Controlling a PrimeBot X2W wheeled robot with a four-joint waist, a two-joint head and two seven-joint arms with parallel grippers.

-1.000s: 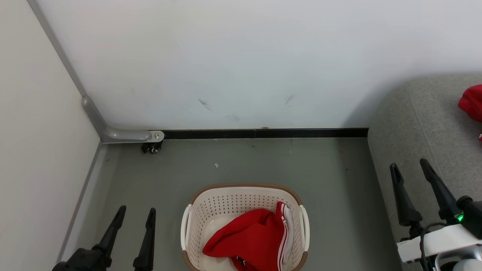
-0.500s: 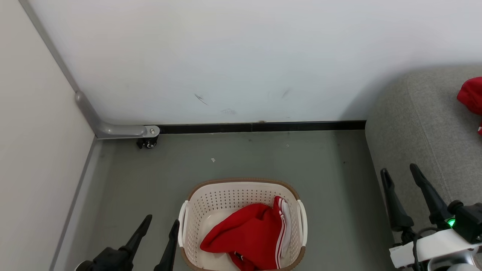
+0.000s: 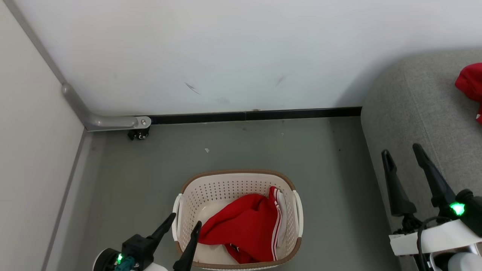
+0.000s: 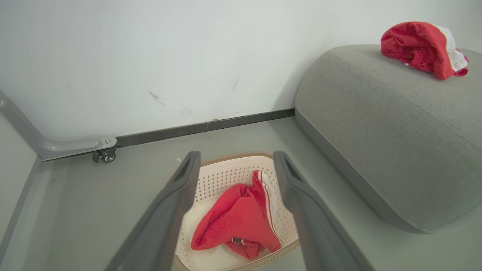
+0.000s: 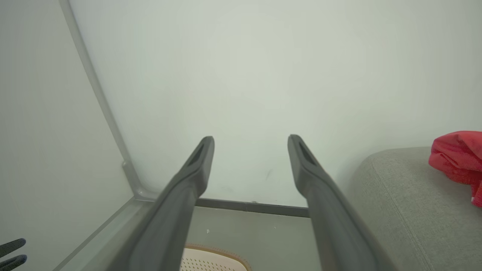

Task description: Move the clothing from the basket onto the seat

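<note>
Left end effector (image 3: 185, 219): fingers spread wide, nothing between them. Over the last second it has swung in from the lower left, out over the open floor (image 3: 263, 146), to the left rim of the basket (image 3: 237, 172). In the head view one fingertip now lies over the rim by the handle. The other lies inside the basket's outline, just beside the left edge of the red garment (image 3: 246, 226). The left wrist view looks down on the basket from above, with the garment framed between the two fingers, so I judge no contact yet. The head camera has tipped downward too, so the whole scene sits higher in its picture. That shift is the camera's, not the basket's.

Right end effector (image 3: 400, 149): fingers also spread wide and empty, hanging over the near rounded edge of the sofa (image 3: 414, 94), much as it did a second ago. It touches nothing that I can see.

Clothing: one red garment with white stripes lies crumpled in the basket, against its right side. The other red garment (image 4: 421, 49) already rests on top of the sofa, well apart from the basket.

Reading: the task looks half done. The left arm's approach looks like the start of a reach for the last garment. Next would be a descent into the basket and a pinch on the cloth.
</note>
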